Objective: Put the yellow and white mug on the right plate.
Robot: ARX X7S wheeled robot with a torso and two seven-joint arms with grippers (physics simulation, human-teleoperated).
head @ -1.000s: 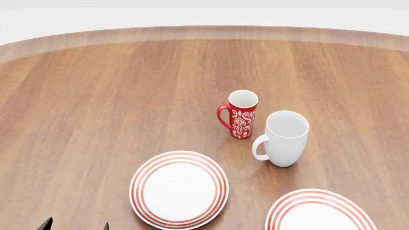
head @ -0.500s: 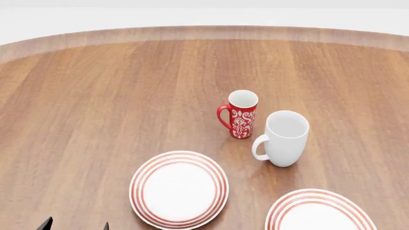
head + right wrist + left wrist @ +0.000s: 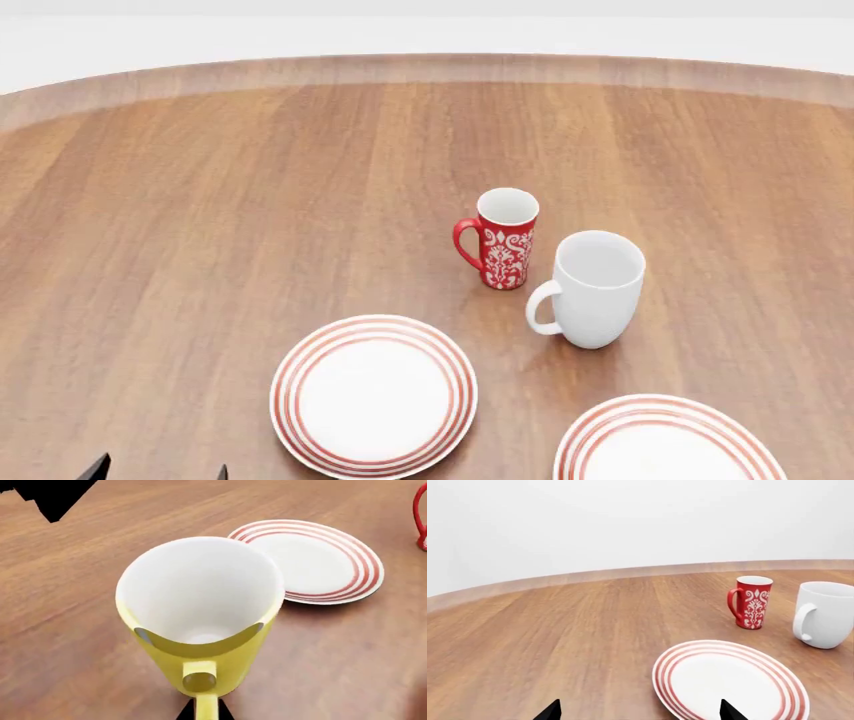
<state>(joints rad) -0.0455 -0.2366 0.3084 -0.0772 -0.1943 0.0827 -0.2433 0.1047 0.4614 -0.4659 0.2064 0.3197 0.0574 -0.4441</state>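
**Step in hand: securing the yellow and white mug (image 3: pixel 200 625).**
Your right gripper (image 3: pixel 204 714) sat at its handle, but I could not tell whether it pinched. Your left gripper (image 3: pixel 639 711) hung spread and empty. The mug was outside the head view, so next you needed a firm hold and a carry to the right plate (image 3: pixel 627 425).

No readable text, labels, brands or numbers appear in any view. The red mug (image 3: pixel 503 240) carries only a white ornamental pattern, not letters; it forms no words.
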